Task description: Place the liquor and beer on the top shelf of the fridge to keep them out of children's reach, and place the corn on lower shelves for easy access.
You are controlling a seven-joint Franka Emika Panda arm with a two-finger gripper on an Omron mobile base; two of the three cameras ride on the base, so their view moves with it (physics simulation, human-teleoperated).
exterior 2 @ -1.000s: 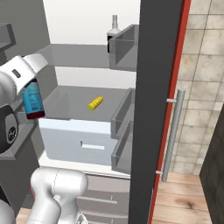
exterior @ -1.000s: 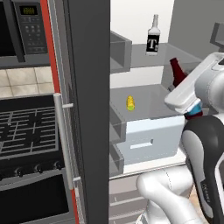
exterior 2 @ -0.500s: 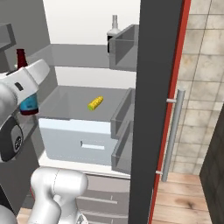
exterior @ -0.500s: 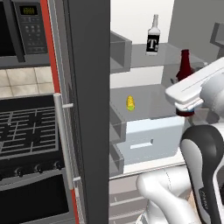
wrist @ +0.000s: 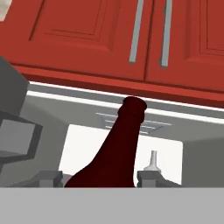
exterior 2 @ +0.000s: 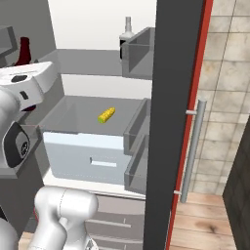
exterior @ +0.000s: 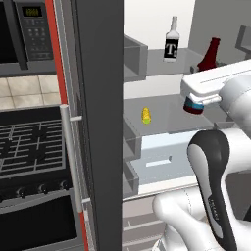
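- My gripper (wrist: 99, 178) has the beer (wrist: 114, 151) clamped between its fingertips (wrist: 49, 178), neck poking up past them.
- From the left base view the beer (exterior: 208, 55) sits tilted at top shelf (exterior: 157, 68) height in the fridge (exterior: 100, 98).
- The liquor (exterior: 170, 43) stands on that shelf, off to the left.
- The corn (exterior: 146, 115) lies one shelf lower.

Smooth, rendered surfaces we see
We note the beer (wrist: 114, 153) as glossy dark glass, the top shelf (exterior: 162, 68) translucent grey, the cabinet doors (wrist: 109, 39) matt red with metal-looking handles
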